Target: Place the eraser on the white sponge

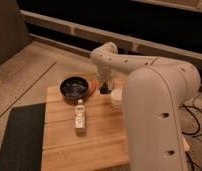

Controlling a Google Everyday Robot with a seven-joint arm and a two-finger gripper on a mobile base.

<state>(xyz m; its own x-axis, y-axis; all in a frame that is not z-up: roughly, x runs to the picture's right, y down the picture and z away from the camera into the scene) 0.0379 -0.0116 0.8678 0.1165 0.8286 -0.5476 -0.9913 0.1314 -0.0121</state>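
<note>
**One dark eraser held just beside the white sponge**

One white robot arm [144, 95] fills the right side of the camera view. It rises from the lower right corner, bends at a rounded joint above the table's far edge, and points down at the wooden table [94, 145]. At its lower tip the end effector [104, 89] hangs over the back part of the table and pinches the eraser [104, 92], a small dark bar that shows just under the pale wrist. The eraser is over the boards. Whether it touches them cannot be told.

The white sponge [117, 97], a squat cream chunk, sits on the table just to the right of the eraser, partly tucked against the arm's large near segment. The eraser is beside the sponge, not on it.

To the left of the end effector a round dark bowl [75, 88] stands near the table's back left corner. A small orange object [94, 84] lies between the bowl and the end effector. Nearer the camera, a slim clear bottle [81, 116] with a whitish label lies on its side across the planks, well apart from the sponge.

A dark mat [21, 135] covers the floor along the table's left edge, and black cables [195, 117] loop on the floor at the far right.
</note>
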